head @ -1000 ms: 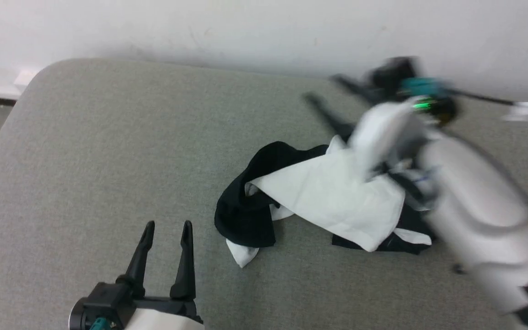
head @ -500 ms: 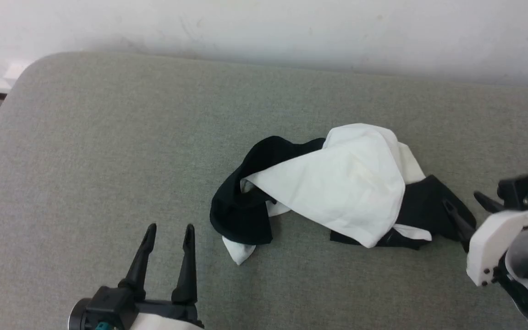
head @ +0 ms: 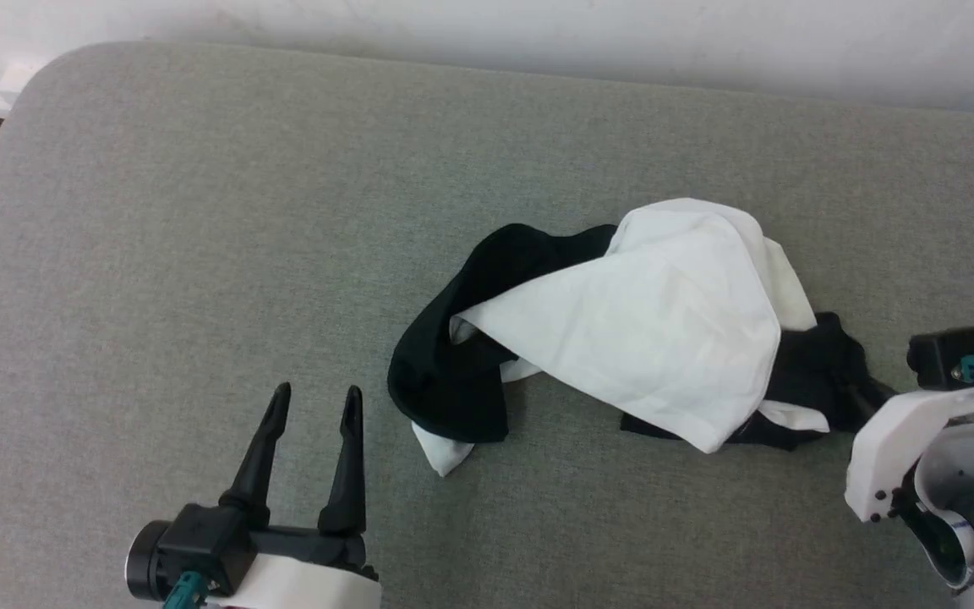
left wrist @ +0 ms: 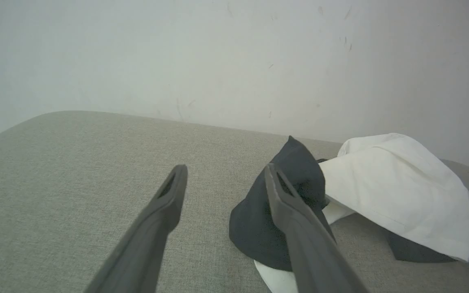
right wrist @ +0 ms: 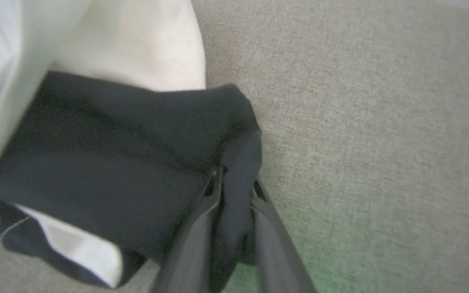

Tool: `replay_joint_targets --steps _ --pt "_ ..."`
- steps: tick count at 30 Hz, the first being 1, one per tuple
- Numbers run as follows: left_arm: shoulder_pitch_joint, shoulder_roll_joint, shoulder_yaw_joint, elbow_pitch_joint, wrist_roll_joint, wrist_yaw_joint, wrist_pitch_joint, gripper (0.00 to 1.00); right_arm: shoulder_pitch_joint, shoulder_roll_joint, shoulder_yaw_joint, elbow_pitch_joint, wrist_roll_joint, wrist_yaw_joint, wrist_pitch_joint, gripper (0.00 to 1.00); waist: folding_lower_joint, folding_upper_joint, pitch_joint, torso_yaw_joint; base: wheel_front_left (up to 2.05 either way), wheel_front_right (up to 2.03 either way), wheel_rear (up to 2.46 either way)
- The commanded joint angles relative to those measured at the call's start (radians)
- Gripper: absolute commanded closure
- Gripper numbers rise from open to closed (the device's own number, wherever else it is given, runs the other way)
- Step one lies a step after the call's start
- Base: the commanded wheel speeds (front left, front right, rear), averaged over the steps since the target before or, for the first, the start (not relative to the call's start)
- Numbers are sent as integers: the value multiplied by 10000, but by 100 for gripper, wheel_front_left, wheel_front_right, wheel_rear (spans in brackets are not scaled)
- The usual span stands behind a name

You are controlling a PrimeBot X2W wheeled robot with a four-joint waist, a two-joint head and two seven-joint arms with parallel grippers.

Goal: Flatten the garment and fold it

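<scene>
Grey upholstery [head: 199,211] spreads beneath a pale wall [head: 538,25] in the head view; the garment [head: 664,338] lies crumpled on it right of centre, white torso heaped over black cloth, its long axis running roughly left to right; a black bunch [head: 453,381] sits at the heap's left end, and a black fold [head: 817,372] trails off the right end; the left gripper [head: 318,391] waits at the lower left, fingers spread with nothing between them, near the black bunch but apart from it; the right gripper [head: 866,396] comes in from the lower right with its tips at the black fold. In the left wrist view the two fingers stand parted above bare upholstery; the garment lies ahead and to their right, untouched, the black bunch nearest. In the right wrist view the fingers are pressed together on a ridge of the black fold, cloth gathered between them, white torso beyond at the upper left. Flattening has, I judge, barely begun; the heap lies to the left of the right gripper, so a pull rightward along the long axis should stretch it; the left gripper would need to reach right for the opposite end.
</scene>
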Motion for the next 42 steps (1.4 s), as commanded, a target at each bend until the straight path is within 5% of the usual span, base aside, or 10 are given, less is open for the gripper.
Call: replay_joint_targets --steps 1,13,21,25,30,33,37,38,39,42 --pt "-182 -18 9 17 12 -37 -47 0 -71 24 -4 155 -65 -23 -59 100 -1 0 -54 -133 0 0 0" --pt "149 -18 149 51 -128 152 -47 0 -2365 -852 463 -3410 272 -23 363 100 -1 0 -1239 -1143 0 0 0" --pt "410 -18 92 55 -254 229 -47 0 -1627 -1636 -1467 -4506 151 -23 1645 100 -1 0 -1445 -1015 0 0 0" --pt "538 -18 156 72 -197 199 -47 0 772 -1022 -3404 -4773 -327 -23 1747 100 -1 0 -1304 -771 0 0 0" --pt "578 -18 330 58 -34 42 -47 0 3634 957 -5101 -4909 -778 -23 1244 100 -1 0 -1069 -544 0 0 0" --pt "597 -18 445 55 1 -19 -47 0 4624 1864 -5501 -4757 -1158 -23 772 100 -1 0 -996 -557 0 0 0" --pt "670 -18 403 149 28 -104 -47 0 4929 2250 -5236 -4379 -1602 -23 200 100 -1 0 -1035 -755 0 0 0" --pt "668 -18 383 186 36 -123 -47 0 4836 2280 -5099 -4332 -1707 -23 0 63 -1 0 -1082 -822 0 0 0" --pt "660 -18 374 216 47 -132 -47 0 4676 2311 -4982 -4312 -1774 -23 -230 0 -1 0 -1146 -895 0 0 0" --pt "649 -18 344 260 85 -167 -47 0 4078 2367 -4534 -4371 -1943 -23 -867 0 -1 0 -1383 -1109 0 0 0"
